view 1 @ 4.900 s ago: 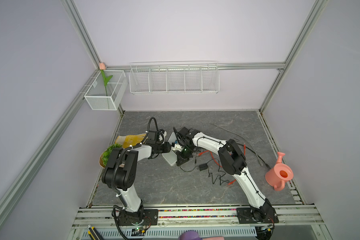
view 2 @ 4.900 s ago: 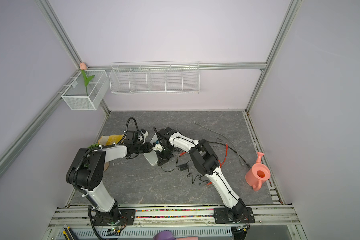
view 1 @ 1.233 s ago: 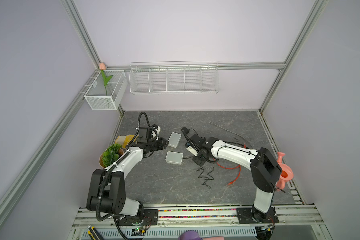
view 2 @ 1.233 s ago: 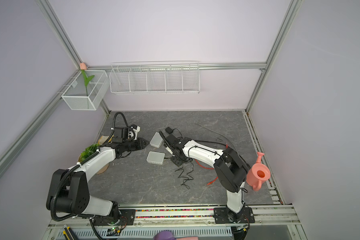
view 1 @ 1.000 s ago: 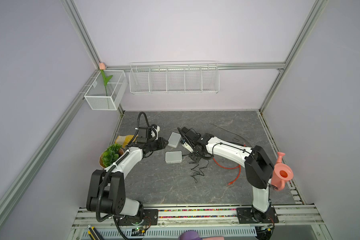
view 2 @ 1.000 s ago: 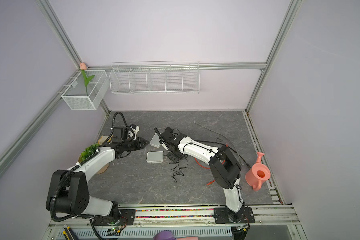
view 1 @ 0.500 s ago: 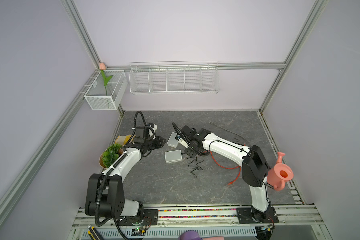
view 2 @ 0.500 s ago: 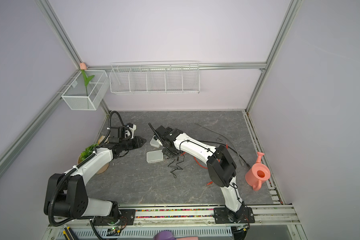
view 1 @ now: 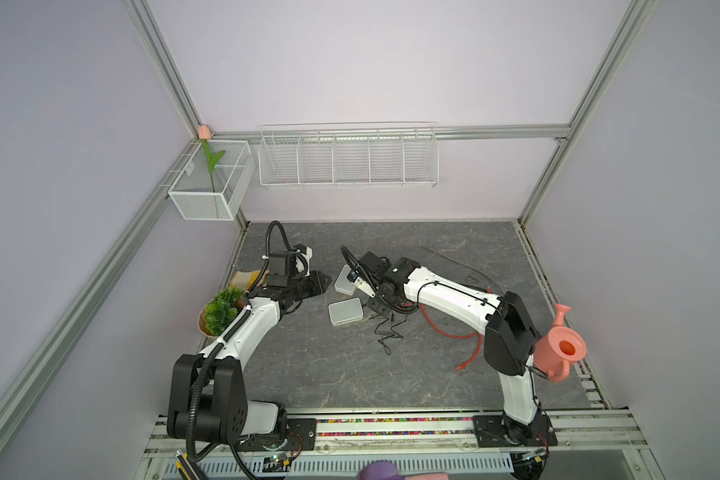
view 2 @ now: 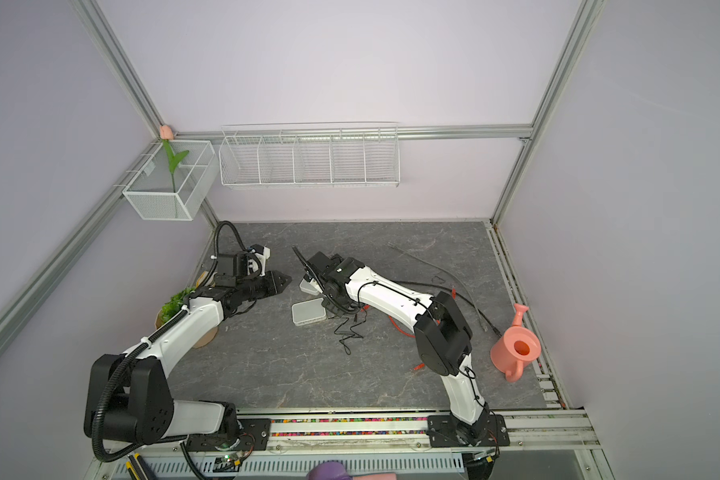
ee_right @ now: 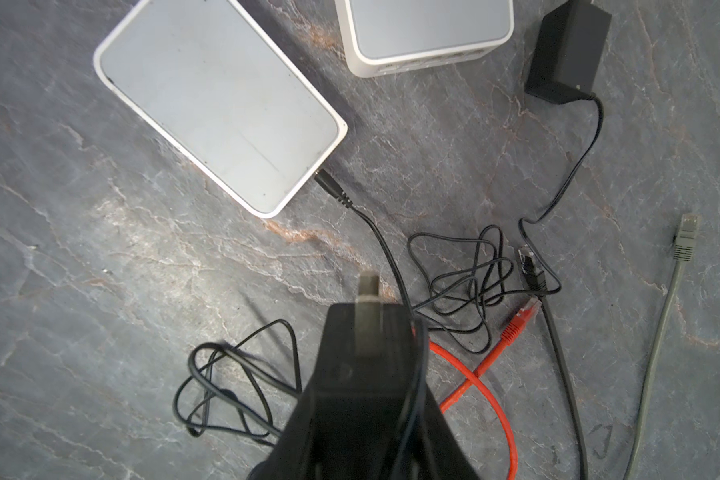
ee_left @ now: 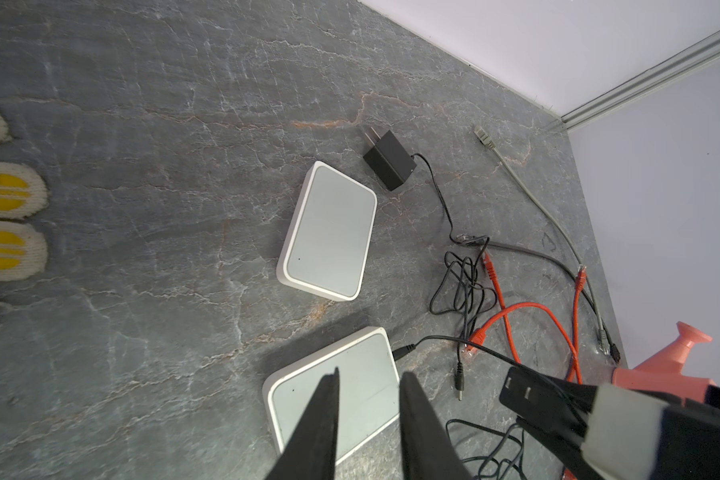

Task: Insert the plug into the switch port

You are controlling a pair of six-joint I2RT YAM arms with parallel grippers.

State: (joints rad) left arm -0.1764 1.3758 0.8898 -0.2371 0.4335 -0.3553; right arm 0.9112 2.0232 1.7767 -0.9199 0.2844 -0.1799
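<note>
Black and small, the plug (ee_right: pixel 329 189) is seen at one corner of the white switch (ee_right: pixel 221 108). Its tip is touching the side wall where the port is. Whether it is pushed fully home cannot be told from the wrist views. Its thin cable is led away from the switch over the counter (ee_right: pixel 100 291) and up to the power adapter (ee_left: pixel 520 392). This adapter is pinched between the jaws of the right gripper (ee_right: pixel 373 345) and is held off the counter, near the switch. The left gripper (ee_left: pixel 370 374) is held near the switch and pointed towards it, not touching it. Its jaws are spread a little and nothing is between them. A second switch (ee_left: pixel 329 230) is placed near the switch, on its far side, and an orange cable (ee_right: pixel 495 395) is laid on the plug side of the switch.

The step in hand is judged to be the end of the insertion, or the check of it. For the next move, the adapter should be put down without the cable being pulled, because the plug could be drawn out of the port. If the plug is not seated, the switch should be steadied by the left jaws while the plug is pushed straight in.
</note>
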